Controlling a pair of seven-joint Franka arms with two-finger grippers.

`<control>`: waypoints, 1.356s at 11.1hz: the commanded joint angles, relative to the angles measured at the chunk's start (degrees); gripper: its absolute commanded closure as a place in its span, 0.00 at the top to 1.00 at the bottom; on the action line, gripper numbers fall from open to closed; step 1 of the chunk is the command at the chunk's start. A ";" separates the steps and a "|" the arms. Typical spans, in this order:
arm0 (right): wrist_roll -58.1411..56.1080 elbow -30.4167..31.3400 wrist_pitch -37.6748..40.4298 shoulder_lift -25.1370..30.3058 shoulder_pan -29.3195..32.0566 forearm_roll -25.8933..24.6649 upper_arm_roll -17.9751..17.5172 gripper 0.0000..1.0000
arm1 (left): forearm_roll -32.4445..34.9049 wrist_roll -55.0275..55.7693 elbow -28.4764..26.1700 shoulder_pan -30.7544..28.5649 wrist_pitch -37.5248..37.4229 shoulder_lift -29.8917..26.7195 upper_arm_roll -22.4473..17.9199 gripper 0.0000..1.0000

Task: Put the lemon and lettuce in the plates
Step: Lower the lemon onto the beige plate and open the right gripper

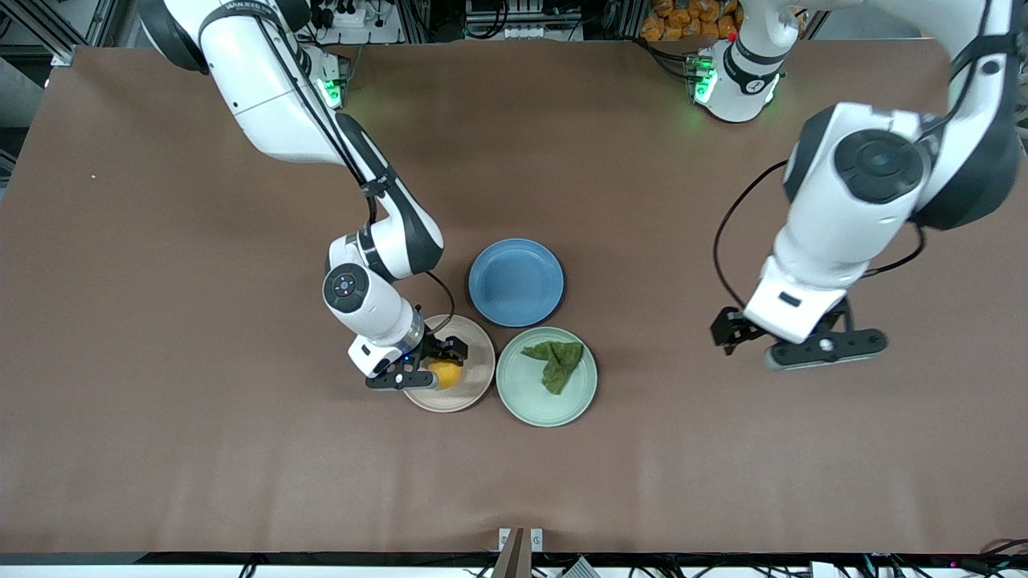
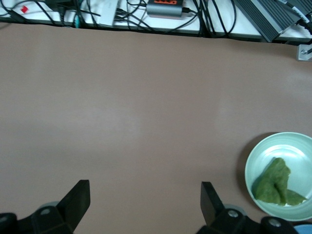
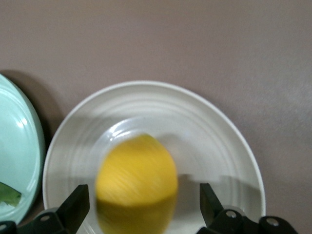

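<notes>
The yellow lemon (image 1: 446, 374) lies in the beige-pink plate (image 1: 474, 384), blurred in the right wrist view (image 3: 136, 185). My right gripper (image 1: 438, 365) is low over that plate, open, its fingers standing apart on either side of the lemon without gripping it. The dark green lettuce (image 1: 556, 363) lies in the mint green plate (image 1: 546, 405) beside it, toward the left arm's end; both also show in the left wrist view, the lettuce (image 2: 275, 181) in the plate (image 2: 258, 161). My left gripper (image 1: 803, 345) is open and empty over bare table near the left arm's end.
An empty blue plate (image 1: 516, 282) sits just farther from the front camera than the two plates. The brown table runs bare around them. Cables and equipment lie past the table's edge at the robots' side.
</notes>
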State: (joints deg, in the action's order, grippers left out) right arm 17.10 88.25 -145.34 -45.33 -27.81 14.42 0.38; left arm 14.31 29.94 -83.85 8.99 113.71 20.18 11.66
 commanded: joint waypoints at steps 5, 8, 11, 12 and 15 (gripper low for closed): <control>-0.22 -9.92 16.89 0.50 2.49 -0.01 0.33 1.00 | -8.60 -8.23 -1.41 -4.24 -10.68 -8.30 0.03 1.00; -0.75 -12.92 27.28 1.55 6.17 -2.19 0.33 1.00 | -8.60 -15.05 -1.32 -5.81 -14.47 -11.03 -0.24 1.00; -6.88 -14.94 36.24 2.61 8.20 -5.54 0.50 1.00 | -8.69 -20.42 -1.32 -7.49 -17.55 -13.14 0.12 1.00; -8.64 -15.12 38.36 3.48 9.08 -6.68 0.50 1.00 | -8.60 -21.31 -1.32 -7.49 -17.65 -13.32 0.20 1.00; -13.04 -15.21 46.52 8.57 13.02 -10.64 0.42 1.00 | -8.60 -21.59 -1.32 -7.49 -19.23 -14.37 0.29 1.00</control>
State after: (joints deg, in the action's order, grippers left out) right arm 7.06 72.34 -104.62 -41.59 -18.03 6.00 1.46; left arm 7.09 10.11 -84.02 1.95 95.84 7.82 11.77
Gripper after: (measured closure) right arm 0.000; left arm 0.000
